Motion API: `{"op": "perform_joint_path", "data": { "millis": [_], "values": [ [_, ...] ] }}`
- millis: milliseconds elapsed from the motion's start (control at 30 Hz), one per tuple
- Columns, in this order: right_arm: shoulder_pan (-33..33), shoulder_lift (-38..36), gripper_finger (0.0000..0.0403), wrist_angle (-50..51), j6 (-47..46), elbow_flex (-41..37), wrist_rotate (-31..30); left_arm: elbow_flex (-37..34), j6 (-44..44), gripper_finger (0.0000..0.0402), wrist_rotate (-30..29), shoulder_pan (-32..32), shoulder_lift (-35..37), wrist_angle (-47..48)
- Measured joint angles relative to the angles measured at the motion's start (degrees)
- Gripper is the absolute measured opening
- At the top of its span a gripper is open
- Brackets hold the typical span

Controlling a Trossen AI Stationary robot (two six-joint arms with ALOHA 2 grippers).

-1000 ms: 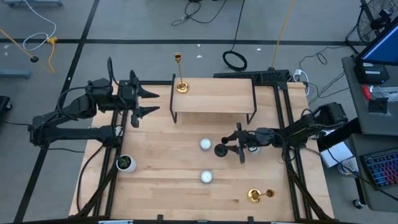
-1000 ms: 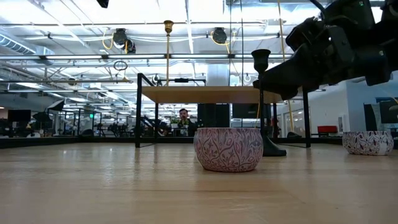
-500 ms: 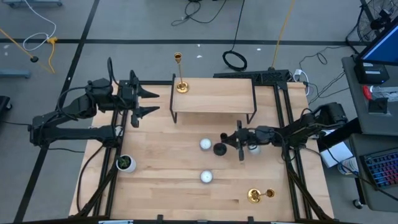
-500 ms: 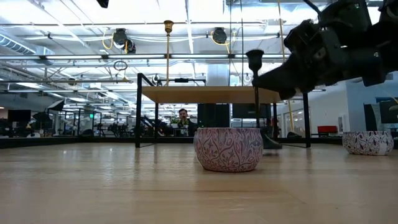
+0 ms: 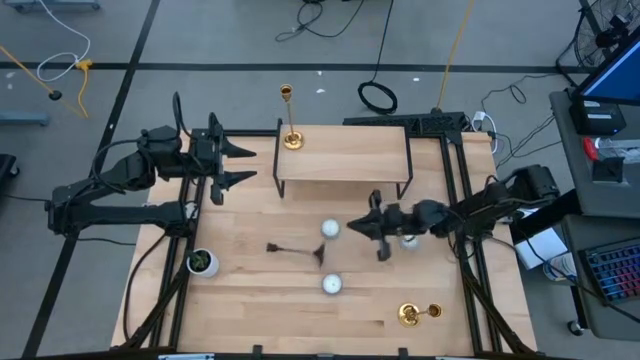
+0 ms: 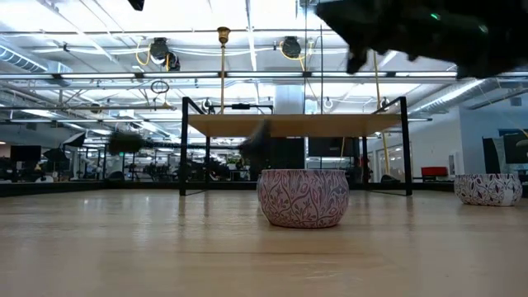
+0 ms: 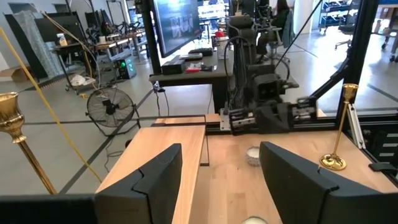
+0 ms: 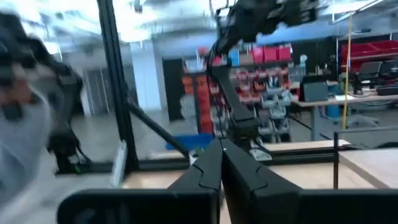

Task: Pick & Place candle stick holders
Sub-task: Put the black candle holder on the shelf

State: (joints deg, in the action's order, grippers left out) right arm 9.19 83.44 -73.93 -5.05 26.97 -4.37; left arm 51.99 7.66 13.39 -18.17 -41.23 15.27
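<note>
Bright, even overhead light; ceiling strips (image 6: 99, 33) glare in the low view. Right wrist view is motion-blurred, and a dark smear (image 6: 260, 136) crosses the low view.

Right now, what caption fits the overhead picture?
Black candlestick tipped sideways in mid-air above the table; right hand shut and empty beside it, left hand open.

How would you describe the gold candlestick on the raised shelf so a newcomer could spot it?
Find the wooden shelf on black legs at the far edge of the table. A gold candlestick stands on its left end. It alone is raised; the other gold candlestick sits on the table near the front right.
</note>
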Motion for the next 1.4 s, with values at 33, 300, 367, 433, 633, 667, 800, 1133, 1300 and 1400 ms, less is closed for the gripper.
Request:
{"op": "perform_joint_path", "data": {
  "millis": [33, 300, 367, 433, 633, 667, 800, 1133, 1300, 1400],
  "values": [
    [0.1, -0.6, 0.0001, 5.1, 1.4, 2.5, -0.7, 0.0, 0.0, 0.0223, 0.0, 0.0, 0.0, 0.0],
    [-0.5, -3.2, 0.0004, 39.9, 3.2, 16.4, -7.4, 0.0, -0.5, 0.0223, 0.0, 0.0, 0.0, 6.2],
    [-0.7, -3.3, 0.0013, 40.3, 4.2, 17.7, -7.1, 0.0, -0.6, 0.0223, 0.0, 0.0, 0.0, 7.3],
    [-1.1, -3.3, 0.0030, 40.3, 4.7, 17.9, -6.2, 0.0, -1.3, 0.0223, 1.6, 0.1, 0.0, 9.6],
    [-1.9, -3.3, 0.0105, 41.0, 4.7, 17.8, -6.2, -5.3, 3.9, 0.0223, 19.6, 6.5, -1.2, 19.7],
    [-2.0, -3.3, 0.0118, 41.0, 4.8, 17.8, -6.2, -7.4, 3.9, 0.0223, 20.0, 8.5, -1.5, 18.7],
    [-2.2, -3.3, 0.0156, 40.8, 6.3, 17.8, -6.3, -15.0, 6.4, 0.0223, 15.7, 16.3, -2.5, 14.9],
    [-2.1, -3.2, 0.0187, 39.9, 6.4, 17.8, -6.1, -19.2, -7.8, 0.0223, -2.0, 27.3, -5.4, 8.1],
    [-2.1, -3.3, 0.0182, 39.9, 6.2, 17.8, -6.0, -19.2, -16.3, 0.0223, -7.7, 31.1, -6.2, 7.3],
    [-2.1, -3.3, 0.0182, 39.9, 6.2, 17.8, -6.0, -18.6, -22.0, 0.0223, -10.1, 34.0, -8.4, 7.4]
  ]
}}
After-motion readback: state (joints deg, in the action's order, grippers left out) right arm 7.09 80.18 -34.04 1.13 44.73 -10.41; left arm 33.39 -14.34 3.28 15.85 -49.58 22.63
